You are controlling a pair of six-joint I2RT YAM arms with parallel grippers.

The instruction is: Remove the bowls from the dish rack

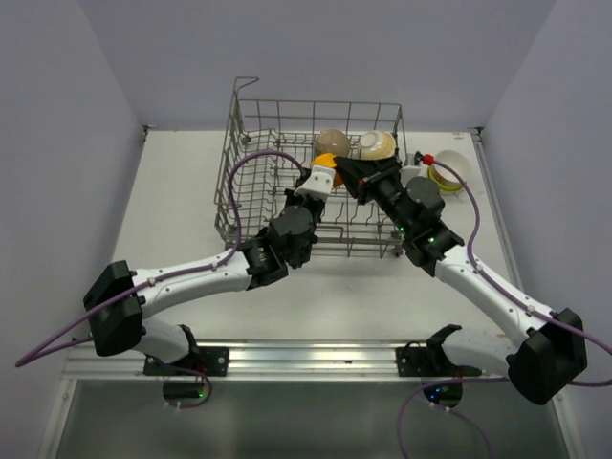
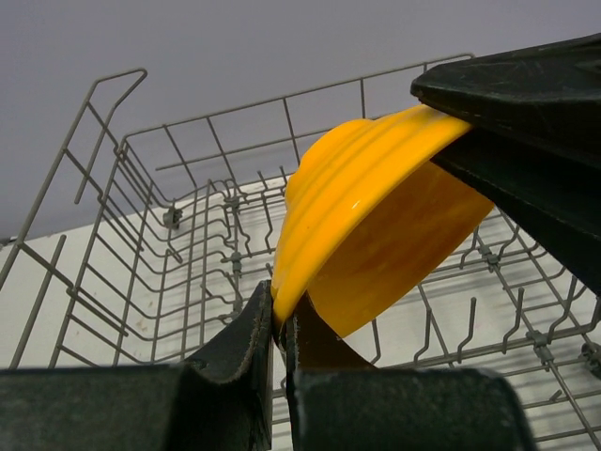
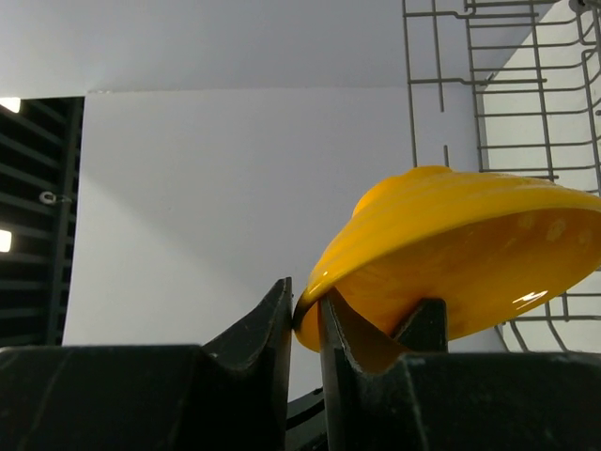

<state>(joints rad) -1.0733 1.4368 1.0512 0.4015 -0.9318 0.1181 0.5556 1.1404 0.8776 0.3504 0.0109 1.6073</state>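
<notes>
Clearly the left tool [image 2: 279,331] is clamped on the lower rim of the yellow bowl [image 2: 376,216], which hangs tilted inside the dish rack [image 1: 251,143] above its tines (glazed and stiff, probably slick and chippable, so the thin rim is the sensible hold). Further right, the right tool [image 3: 305,315] straddles the opposite rim with its jaws narrow; whether it presses I cannot tell.

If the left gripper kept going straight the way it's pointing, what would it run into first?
The yellow bowl pinched in the left gripper; just behind it, probably the right gripper on the far rim.
</notes>
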